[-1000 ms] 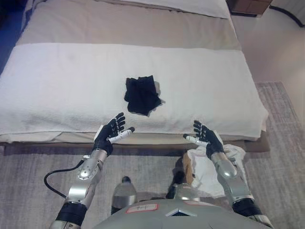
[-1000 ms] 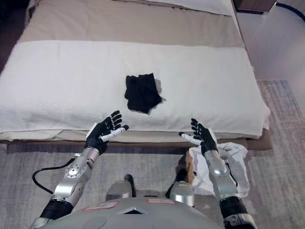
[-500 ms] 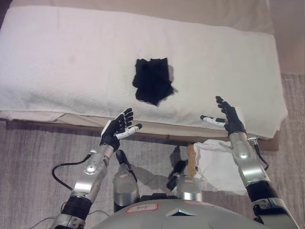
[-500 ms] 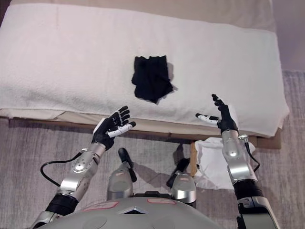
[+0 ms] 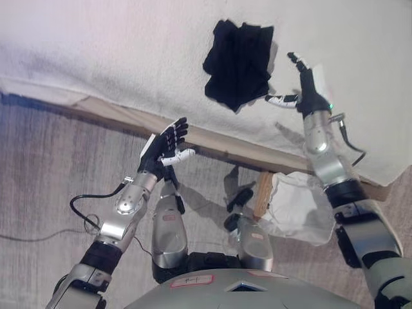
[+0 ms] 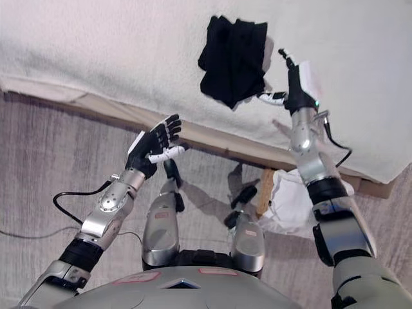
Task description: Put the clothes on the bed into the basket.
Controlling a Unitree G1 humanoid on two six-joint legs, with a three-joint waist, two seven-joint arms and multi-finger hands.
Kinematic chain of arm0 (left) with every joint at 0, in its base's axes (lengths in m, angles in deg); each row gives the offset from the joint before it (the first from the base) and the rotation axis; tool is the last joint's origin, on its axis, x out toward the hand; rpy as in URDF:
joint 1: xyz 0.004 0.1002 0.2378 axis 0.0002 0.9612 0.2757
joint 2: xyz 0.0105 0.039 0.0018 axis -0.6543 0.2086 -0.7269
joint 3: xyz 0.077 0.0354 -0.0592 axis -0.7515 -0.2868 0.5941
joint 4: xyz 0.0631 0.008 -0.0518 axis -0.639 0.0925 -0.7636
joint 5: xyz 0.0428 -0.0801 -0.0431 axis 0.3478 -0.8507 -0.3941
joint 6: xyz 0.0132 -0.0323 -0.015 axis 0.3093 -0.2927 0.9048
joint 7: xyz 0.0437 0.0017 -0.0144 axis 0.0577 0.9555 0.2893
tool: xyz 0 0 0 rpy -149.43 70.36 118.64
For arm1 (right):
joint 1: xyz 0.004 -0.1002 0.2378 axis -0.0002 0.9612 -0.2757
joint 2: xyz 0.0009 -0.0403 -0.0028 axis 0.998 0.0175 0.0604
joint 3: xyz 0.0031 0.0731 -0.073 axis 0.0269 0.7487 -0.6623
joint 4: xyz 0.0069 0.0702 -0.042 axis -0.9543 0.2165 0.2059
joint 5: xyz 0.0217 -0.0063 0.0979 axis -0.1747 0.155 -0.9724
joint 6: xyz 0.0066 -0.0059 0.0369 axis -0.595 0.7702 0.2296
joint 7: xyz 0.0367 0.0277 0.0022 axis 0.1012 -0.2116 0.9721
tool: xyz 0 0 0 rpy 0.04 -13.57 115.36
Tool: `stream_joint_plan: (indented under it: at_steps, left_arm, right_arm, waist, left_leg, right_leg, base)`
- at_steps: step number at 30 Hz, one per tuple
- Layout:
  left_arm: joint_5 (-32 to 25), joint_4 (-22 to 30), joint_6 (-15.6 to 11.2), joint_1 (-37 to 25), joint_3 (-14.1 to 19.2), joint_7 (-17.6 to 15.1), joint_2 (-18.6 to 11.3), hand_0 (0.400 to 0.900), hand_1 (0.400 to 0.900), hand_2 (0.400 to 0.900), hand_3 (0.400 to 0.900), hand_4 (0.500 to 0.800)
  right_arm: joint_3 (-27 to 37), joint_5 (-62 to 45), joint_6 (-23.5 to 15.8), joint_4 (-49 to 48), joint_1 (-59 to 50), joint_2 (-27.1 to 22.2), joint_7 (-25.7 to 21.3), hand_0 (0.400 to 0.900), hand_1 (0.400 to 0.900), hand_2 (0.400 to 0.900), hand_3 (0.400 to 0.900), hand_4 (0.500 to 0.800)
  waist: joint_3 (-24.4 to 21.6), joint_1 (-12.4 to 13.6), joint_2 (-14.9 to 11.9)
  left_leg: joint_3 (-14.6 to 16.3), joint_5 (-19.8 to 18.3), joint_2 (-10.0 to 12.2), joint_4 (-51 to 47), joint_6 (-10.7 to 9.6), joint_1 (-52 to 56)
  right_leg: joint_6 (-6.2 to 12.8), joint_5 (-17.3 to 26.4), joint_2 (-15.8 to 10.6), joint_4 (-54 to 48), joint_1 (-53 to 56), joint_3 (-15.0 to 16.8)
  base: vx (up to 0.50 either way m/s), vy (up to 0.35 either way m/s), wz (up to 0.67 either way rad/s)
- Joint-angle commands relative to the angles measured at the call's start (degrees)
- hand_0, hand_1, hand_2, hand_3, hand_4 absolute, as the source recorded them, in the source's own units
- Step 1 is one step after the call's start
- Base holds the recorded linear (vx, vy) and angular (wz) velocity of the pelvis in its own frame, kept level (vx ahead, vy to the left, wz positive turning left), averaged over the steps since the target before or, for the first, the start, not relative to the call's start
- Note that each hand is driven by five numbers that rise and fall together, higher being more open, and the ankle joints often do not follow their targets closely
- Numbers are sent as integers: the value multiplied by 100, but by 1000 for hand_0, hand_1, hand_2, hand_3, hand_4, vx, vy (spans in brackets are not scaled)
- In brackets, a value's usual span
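A crumpled black garment (image 5: 238,63) lies on the white bed cover (image 5: 116,45), near the bed's front edge. My right hand (image 5: 300,82) is raised over the cover just right of the garment, fingers straight and spread, not touching it. Over the floor in front of the bed my left hand (image 5: 165,149) is held open, holding nothing. A basket (image 5: 293,206) with a wooden rim and white cloth inside stands on the floor below the bed's edge, under my right forearm.
The bed's beige base (image 5: 212,140) runs diagonally across the view between cover and floor. A grey carpet (image 5: 45,174) covers the floor on the left.
The camera has dipped and swung, so the bed has slid up the view. My right hand has reached forward beside the black garment. My left hand has kept its open pose.
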Motion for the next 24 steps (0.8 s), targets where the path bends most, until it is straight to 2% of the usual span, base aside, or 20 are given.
stream_joint_plan:
  at_steps: [1,6,13,24]
  left_arm:
    - [-204,627,-647,-141,-52,-187,-31,900,900,900,900,800]
    - [-279,633,-676,-387,-130,-334,-143,900,900,900,900,800]
    - [-430,613,-677,-499,-122,-449,-172,900,900,900,900,800]
    - [-588,702,-670,-552,-131,-544,-262,900,900,900,900,800]
  right_arm:
    - [-184,-44,-50,158,-1054,-613,-476,900,900,900,900,800]
    - [-478,-408,3,1021,-1937,-759,-465,900,900,900,900,800]
    - [-1079,-817,-31,2048,-2951,-781,-266,900,900,900,900,800]
    - [-1656,-1125,-82,2837,-3795,-364,-55,900,900,900,900,800]
  waist:
    - [-44,224,-118]
    - [196,304,-148]
    - [359,481,-244]
    - [461,626,-353]
  left_leg:
    - [-432,-738,193,699,-267,-449]
    - [-684,-797,196,891,-223,-754]
    - [-899,-818,185,1025,-207,-981]
    - [-1051,-816,162,1032,-203,-1036]
  right_leg:
    - [395,-35,-348,453,-249,227]
    - [357,-366,-454,1273,-666,149]
    - [350,-466,-447,1476,-739,-34]
    - [319,-515,-365,1548,-732,-147]
  base:
    - [18,-11,16]
    - [19,19,24]
    - [47,-5,14]
    - [23,-12,8]
